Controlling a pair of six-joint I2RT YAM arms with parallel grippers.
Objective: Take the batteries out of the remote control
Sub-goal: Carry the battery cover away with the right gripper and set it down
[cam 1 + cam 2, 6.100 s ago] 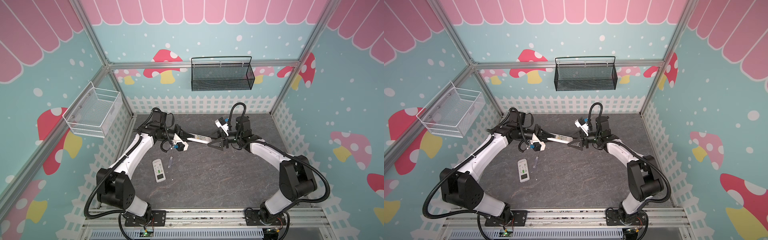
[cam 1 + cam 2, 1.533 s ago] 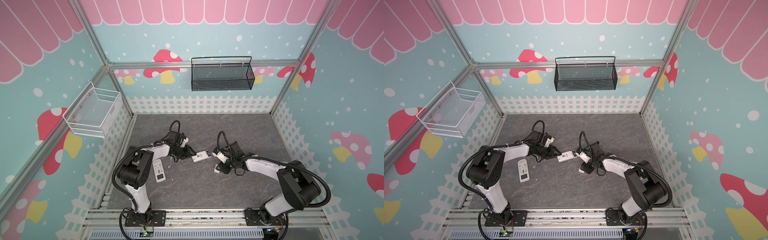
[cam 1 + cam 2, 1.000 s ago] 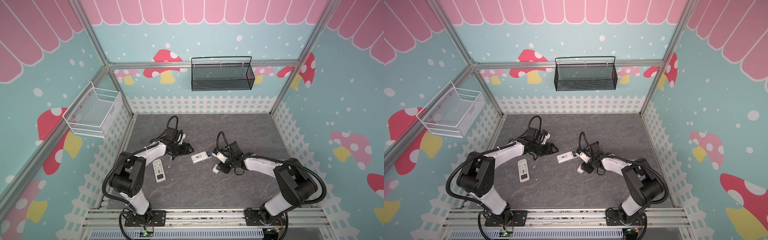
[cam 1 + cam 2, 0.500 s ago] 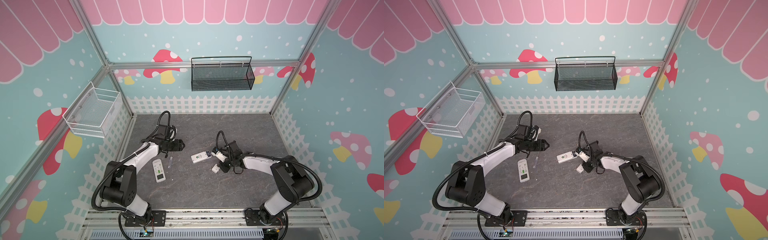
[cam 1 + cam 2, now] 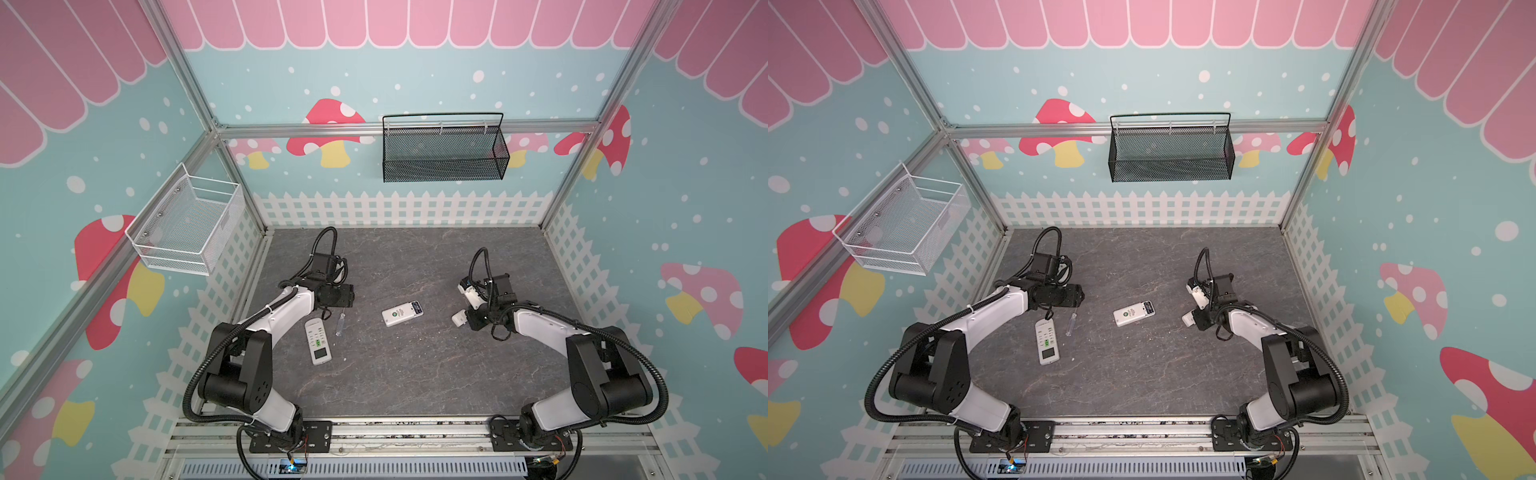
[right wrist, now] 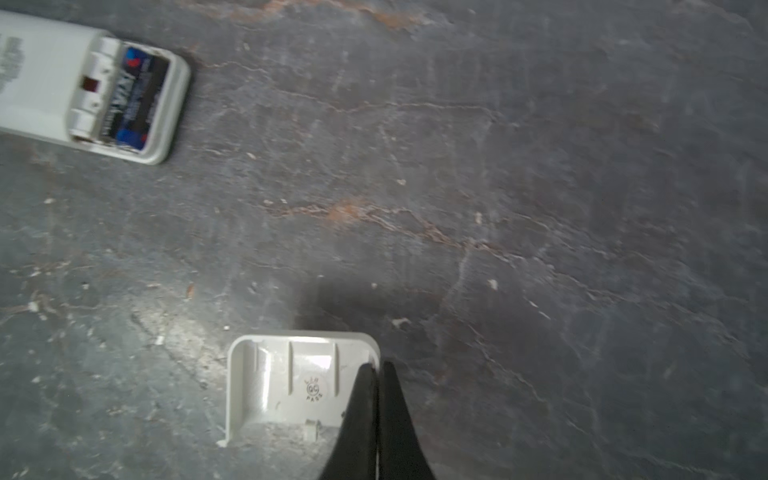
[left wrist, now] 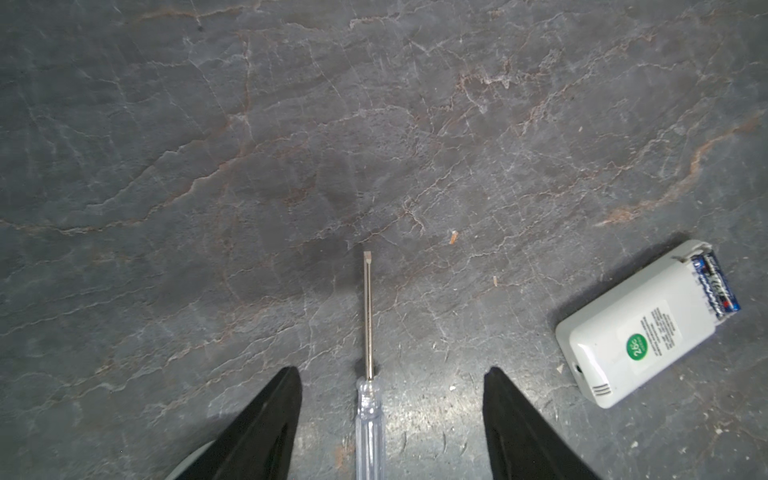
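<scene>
Batteries (image 6: 133,99) dark, blue-printed (right hand (image 6: 377,368) pinches cover (image 6: 286,386)).

White remote (image 5: 1133,313) lies mid-table — cover (image 5: 1187,319) at right pincer (image 5: 1196,321).

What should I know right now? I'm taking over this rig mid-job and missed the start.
Left end effector: open, straddling the clear-handled screwdriver lying on the table.
Right end effector: shut, at the edge of the battery cover, which lies inside up.
Done: cover off the middle remote.
Left: dark batteries sit in its open compartment; the second remote lies face up, back hidden.
</scene>
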